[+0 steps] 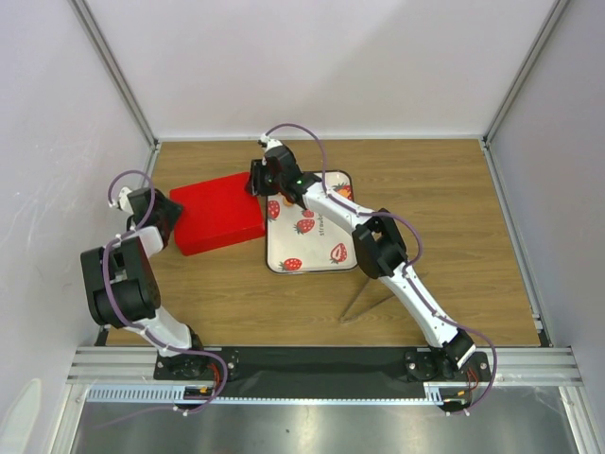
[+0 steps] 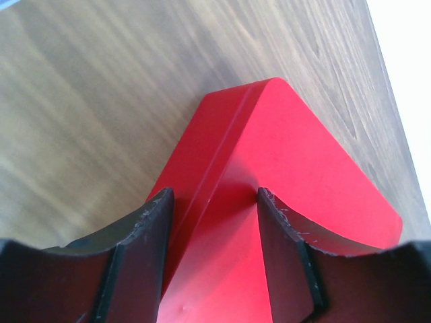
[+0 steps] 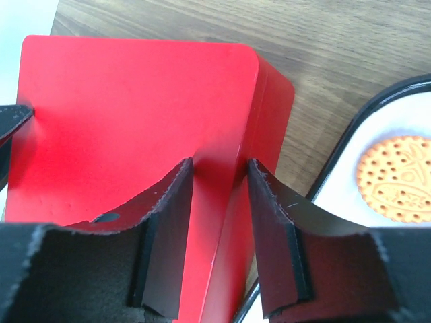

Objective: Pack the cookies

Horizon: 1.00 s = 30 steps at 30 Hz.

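A closed red box (image 1: 219,213) lies on the wooden table. My left gripper (image 1: 175,216) is at its left end; in the left wrist view its fingers (image 2: 214,195) stand apart astride a corner of the box (image 2: 289,155). My right gripper (image 1: 263,180) is at the box's right edge; its fingers (image 3: 219,165) stand apart, one over the lid (image 3: 135,114), one beside the side wall. Two orange round cookies lie on the white tray (image 3: 350,134). Other cookies are hidden.
The strawberry-patterned tray (image 1: 284,241) with a dark rim lies just right of the red box, partly under the right arm. White walls enclose the table at the back and sides.
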Tool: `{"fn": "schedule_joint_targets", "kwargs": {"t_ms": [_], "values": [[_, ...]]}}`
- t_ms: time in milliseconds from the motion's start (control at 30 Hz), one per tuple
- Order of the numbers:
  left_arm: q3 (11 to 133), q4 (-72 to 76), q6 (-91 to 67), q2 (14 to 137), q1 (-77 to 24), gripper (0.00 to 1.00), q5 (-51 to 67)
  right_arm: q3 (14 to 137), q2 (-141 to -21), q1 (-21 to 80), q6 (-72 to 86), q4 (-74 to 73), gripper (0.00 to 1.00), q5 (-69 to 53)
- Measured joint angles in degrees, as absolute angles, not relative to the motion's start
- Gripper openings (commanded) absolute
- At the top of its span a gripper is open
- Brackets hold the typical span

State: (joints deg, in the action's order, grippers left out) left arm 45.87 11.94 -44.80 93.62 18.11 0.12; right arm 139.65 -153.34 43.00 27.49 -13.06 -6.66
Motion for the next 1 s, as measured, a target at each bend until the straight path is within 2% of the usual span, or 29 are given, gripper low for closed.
{"fn": "schedule_joint_targets", "kwargs": {"t_ms": [233,367,533,733,767,867,1000], "values": [[43.4,11.0,-48.7,91.0,18.0,0.43,-2.4,140.6,-154.3,43.1,26.9,-12.3,0.44,-7.7],[43.4,9.7,-49.3,90.2,17.9,0.53,-3.2,140.6,-154.4,43.1,26.7,-12.1,0.43,-8.0],[44.9,3.9,-48.9,88.6,17.4,0.56,-5.2,140.6,-154.4,43.3,26.7,-12.0,0.43,-8.4],[49.8,-2.9,-46.4,90.5,17.1,0.50,-6.0,140.4,-154.4,43.4,26.7,-11.9,0.45,-8.5],[50.6,-3.8,-46.0,90.8,17.1,0.43,-6.0,140.3,-154.4,43.4,26.7,-11.9,0.45,-8.5],[53.9,-6.1,-44.5,92.9,17.1,0.35,-6.3,140.2,-154.4,43.4,26.7,-11.9,0.45,-8.5],[59.9,-9.5,-43.1,97.1,17.1,0.33,-7.2,140.1,-154.4,43.4,26.7,-12.0,0.45,-8.7]]}}
